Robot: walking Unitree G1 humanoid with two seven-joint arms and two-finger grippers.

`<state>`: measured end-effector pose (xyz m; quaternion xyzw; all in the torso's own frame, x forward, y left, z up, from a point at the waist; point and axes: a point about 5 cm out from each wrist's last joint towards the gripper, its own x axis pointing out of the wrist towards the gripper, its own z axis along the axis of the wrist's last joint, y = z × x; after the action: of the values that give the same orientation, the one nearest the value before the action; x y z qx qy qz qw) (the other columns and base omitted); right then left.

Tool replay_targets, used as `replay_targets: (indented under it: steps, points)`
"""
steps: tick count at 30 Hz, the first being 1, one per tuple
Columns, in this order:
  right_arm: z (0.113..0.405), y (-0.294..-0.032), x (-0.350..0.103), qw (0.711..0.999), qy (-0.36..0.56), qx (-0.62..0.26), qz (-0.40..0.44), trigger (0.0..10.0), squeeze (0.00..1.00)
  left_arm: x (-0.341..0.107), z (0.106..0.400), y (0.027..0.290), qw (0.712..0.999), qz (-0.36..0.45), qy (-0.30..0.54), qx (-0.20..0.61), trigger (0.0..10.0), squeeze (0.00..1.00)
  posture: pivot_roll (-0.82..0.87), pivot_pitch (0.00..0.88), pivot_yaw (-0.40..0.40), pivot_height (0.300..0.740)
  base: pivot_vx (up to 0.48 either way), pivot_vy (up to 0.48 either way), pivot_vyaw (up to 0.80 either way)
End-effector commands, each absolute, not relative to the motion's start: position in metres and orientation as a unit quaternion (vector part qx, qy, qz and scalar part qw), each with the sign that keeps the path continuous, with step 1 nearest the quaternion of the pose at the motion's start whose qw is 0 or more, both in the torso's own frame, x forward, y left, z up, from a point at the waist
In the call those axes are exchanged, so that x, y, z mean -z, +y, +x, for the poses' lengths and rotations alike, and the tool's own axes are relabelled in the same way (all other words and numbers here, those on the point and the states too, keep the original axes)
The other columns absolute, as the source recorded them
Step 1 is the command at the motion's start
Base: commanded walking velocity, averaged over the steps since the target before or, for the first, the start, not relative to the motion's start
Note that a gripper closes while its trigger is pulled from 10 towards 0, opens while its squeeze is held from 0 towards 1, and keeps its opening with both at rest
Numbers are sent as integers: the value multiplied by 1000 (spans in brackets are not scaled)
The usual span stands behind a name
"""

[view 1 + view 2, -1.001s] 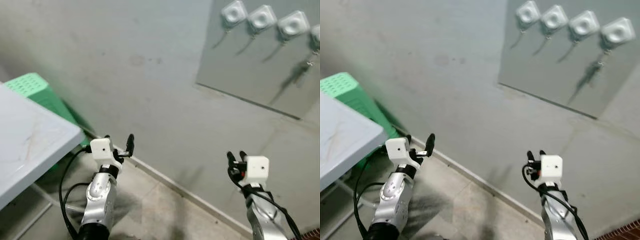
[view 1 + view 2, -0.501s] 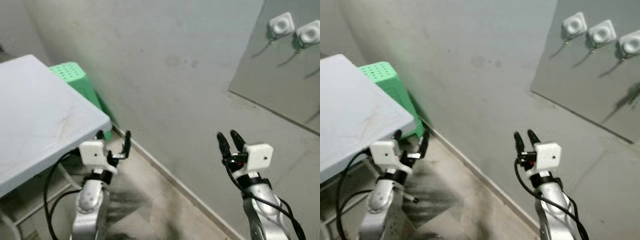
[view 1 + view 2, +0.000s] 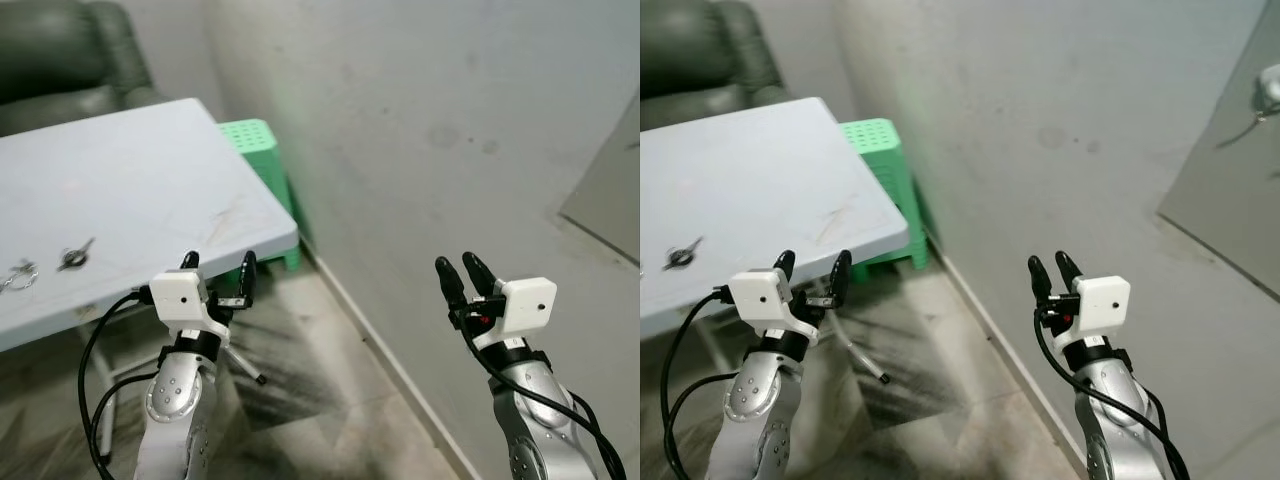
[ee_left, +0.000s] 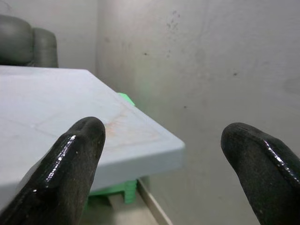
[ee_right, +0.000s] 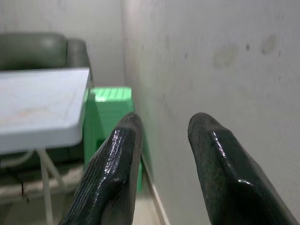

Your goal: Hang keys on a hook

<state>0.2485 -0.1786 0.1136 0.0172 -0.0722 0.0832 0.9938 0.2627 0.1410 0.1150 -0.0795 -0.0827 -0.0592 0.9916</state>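
Standing here, I see both arms raised in front of the robot, empty. The left gripper [image 3: 217, 272] has its fingers spread wide with nothing between them, just off the near right corner of the desk [image 3: 150, 180]. The right gripper [image 3: 461, 274] is parted only narrowly, also holding nothing, beside the grey wall [image 3: 420, 120].

Keys lie on the desk: one small key [image 3: 75, 254] near its near left edge and a ring of keys [image 3: 12, 277] just beside it, closer to the left edge. A hook [image 3: 1268, 88] on the grey panel [image 3: 1230, 200] shows far to the right, well apart from the desk.

If the next job is fetching one of these, I would judge it best to come square to the desk's near edge, lower the wide-open gripper over the flat key, and pinch at its bow, since thin metal lying flush slips easily.
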Motion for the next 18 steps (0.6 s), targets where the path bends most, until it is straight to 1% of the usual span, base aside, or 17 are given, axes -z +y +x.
replay_targets:
  steps: [1,18]
  points:
    - [251,-177,-122,992,-84,-87,22,10000,0,-119,263,145,992,-71,-87,60,10000,0,-40,0,-24,721,0,0,800]
    - [253,-178,-123,993,-77,-87,23,10000,0,-119,266,142,992,-82,-75,53,10000,0,-33,3,-32,721,0,0,800]
